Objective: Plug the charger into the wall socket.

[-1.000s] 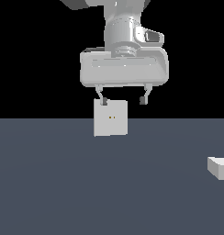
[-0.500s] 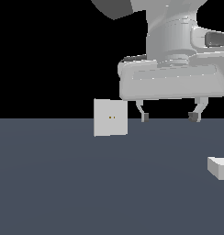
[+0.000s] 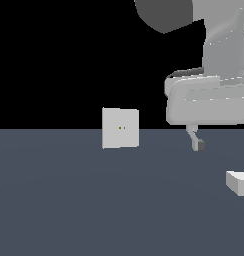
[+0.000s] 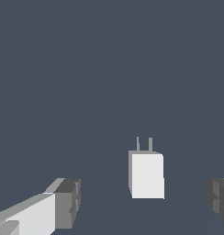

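The charger point(image 3: 239, 182) is a small off-white block lying on the dark floor at the exterior view's right edge. In the wrist view the charger point(image 4: 147, 175) shows two thin prongs at one end and lies between my spread fingers point(image 4: 68, 203). My gripper point(image 4: 143, 202) is open and holds nothing; it hangs above the charger. Only one fingertip point(image 3: 198, 145) shows in the exterior view, the other is cut off. The wall socket point(image 3: 120, 128) is an upright light-grey square plate with two orange dots, standing well to the exterior view's left of the gripper.
A flat dark grey-blue floor point(image 3: 94, 200) carries both things. The background above it is black.
The gripper has swung from in front of the wall socket toward the exterior view's right and come lower, over the charger. Its fingers stay open.
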Controlling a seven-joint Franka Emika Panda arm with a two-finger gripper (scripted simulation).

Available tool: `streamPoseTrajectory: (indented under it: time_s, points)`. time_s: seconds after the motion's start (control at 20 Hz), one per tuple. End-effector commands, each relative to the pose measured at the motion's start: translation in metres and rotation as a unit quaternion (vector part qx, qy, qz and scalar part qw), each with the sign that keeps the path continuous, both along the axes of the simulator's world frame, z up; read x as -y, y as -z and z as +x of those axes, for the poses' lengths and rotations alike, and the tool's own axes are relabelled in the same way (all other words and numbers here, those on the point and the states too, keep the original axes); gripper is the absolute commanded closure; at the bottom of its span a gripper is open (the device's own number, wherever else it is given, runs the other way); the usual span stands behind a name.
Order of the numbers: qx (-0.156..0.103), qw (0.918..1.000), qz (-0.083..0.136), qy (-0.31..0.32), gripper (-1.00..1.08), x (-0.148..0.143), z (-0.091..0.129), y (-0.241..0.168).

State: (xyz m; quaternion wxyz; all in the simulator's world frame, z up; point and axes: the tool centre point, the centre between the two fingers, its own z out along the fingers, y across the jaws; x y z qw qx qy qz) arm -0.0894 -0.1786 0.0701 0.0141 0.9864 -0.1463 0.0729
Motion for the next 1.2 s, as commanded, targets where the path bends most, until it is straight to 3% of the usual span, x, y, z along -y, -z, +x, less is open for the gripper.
streamPoseTrajectory:
  time_s: [0.0,0.5,1.15]
  points:
    - [0.004,1.0000,0.000,0.006,-0.92,0.008,-0.004,0.004]
    - [0.006,0.9999,0.000,0.010,-0.92,0.013,-0.007,0.012]
    - [0.007,0.9999,0.001,0.011,-0.92,0.013,-0.007,0.057]
